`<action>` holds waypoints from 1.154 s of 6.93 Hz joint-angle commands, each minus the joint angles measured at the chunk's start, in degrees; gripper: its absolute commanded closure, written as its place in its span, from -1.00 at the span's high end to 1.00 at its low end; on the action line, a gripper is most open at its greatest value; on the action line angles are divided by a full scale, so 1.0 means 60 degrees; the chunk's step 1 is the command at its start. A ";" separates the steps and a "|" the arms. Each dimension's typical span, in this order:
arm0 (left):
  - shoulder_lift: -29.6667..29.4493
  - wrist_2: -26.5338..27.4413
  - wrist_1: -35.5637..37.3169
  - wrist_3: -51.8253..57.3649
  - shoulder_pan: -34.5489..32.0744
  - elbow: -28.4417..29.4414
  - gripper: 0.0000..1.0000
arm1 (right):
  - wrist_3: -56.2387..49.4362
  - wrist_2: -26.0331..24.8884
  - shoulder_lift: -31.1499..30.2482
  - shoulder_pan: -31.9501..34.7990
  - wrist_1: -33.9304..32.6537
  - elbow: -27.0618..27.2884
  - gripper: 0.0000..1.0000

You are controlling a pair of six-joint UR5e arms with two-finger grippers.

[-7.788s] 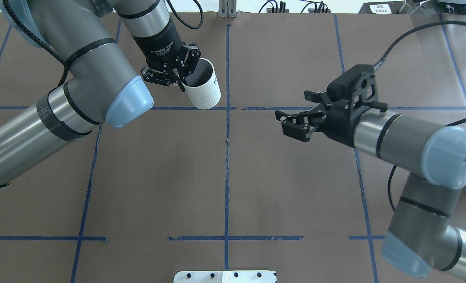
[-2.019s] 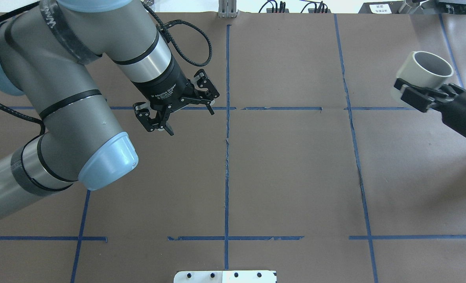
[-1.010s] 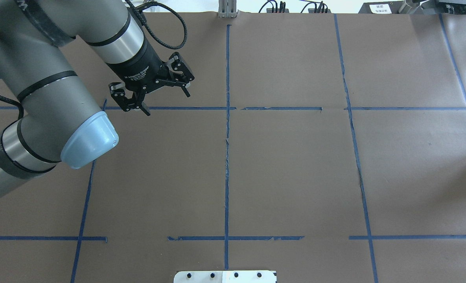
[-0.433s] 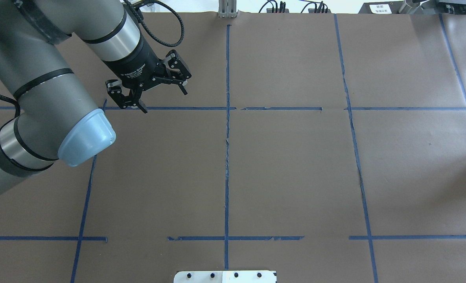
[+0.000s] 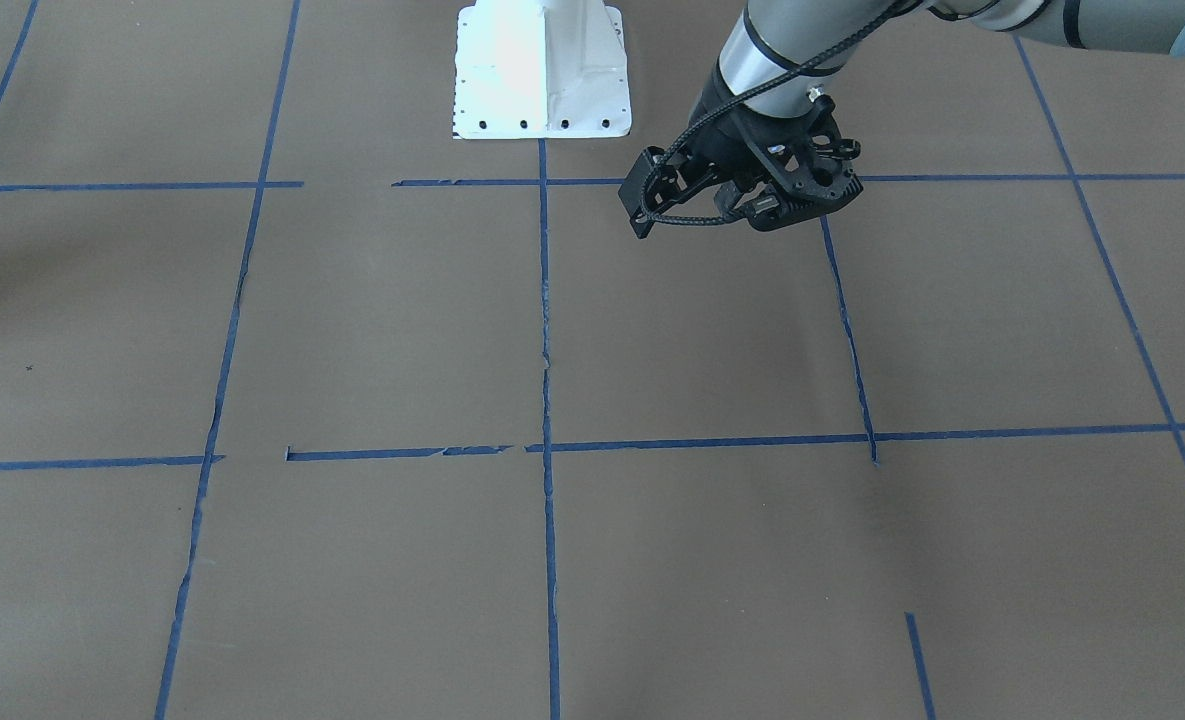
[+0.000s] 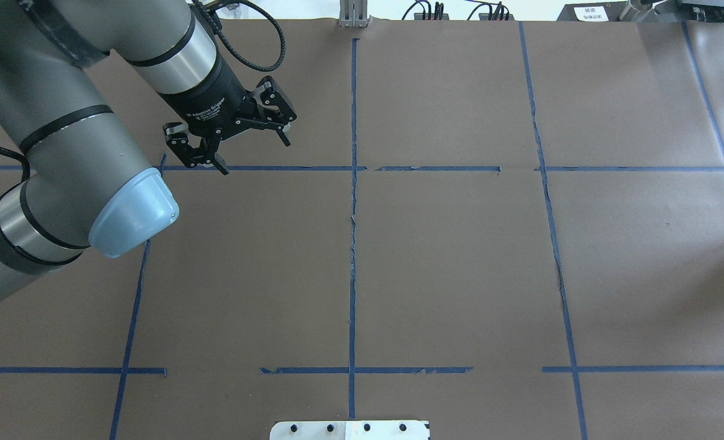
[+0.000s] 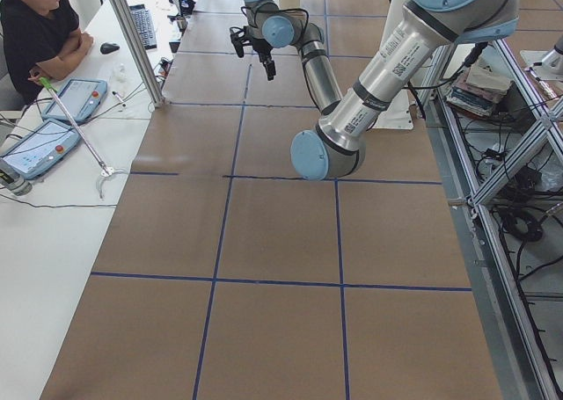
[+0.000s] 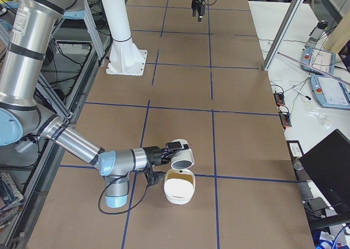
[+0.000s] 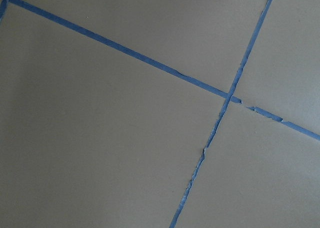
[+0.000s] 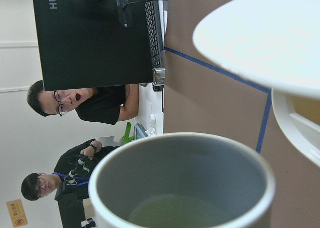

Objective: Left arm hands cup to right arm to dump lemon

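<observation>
Since two seconds ago the grey tubular right arm (image 8: 71, 142) has passed out of the overhead view at its right edge, taking the white mug with a grey inside (image 8: 183, 160) along. The grey tubular left arm (image 6: 80, 134) has drawn back toward the far left of the brown paper-covered worktop (image 6: 447, 263) and has scarcely shifted in the last instant.

Nearest, seen from the worktop's right end, the right arm reaches low across the near squares of the blue tape grid (image 8: 210, 85). The mug sits at the tip of the black right pincer (image 8: 167, 160), clear of the worktop and tipped well over on its side, mouth turned outward. Whether that pincer is clamped on it I cannot tell from this side view. The right wrist camera looks straight into the mug, where a small dull yellow-green lemon (image 10: 175, 213) lies deep inside. Just beside and below the mug stands a white rounded tub (image 8: 178, 198) with a tan inside. Contact between the two cannot be judged.

Further on, the white pedestal base (image 8: 126, 60) stands at the robot's edge of the worktop.

Farthest is the black left pincer (image 6: 255, 156), released, its fingers spread wide, hanging above a blue tape line. Its wrist camera shows brown paper and crossing tape.
</observation>
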 commanded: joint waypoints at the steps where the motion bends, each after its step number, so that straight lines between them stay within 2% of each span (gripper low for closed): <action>1: 0.0000 0.0000 0.0015 0.0000 -0.0016 -0.0021 1.00 | 0.2907 -0.0367 0.0290 0.0020 0.1002 -0.0633 -0.59; 6: 0.0000 0.0015 0.0015 -0.0014 -0.0074 -0.0050 1.00 | 0.7935 -0.1436 0.0276 0.0094 0.1357 -0.0649 -0.56; 7: 0.0000 0.0029 0.0015 0.0000 -0.0074 -0.0050 1.00 | 0.8758 -0.1598 0.0247 0.0094 0.1387 -0.0663 -0.56; 8: 0.0000 0.0029 0.0029 0.0000 -0.0074 -0.0050 1.00 | 0.8781 -0.1600 0.0203 0.0094 0.1402 -0.0649 -0.58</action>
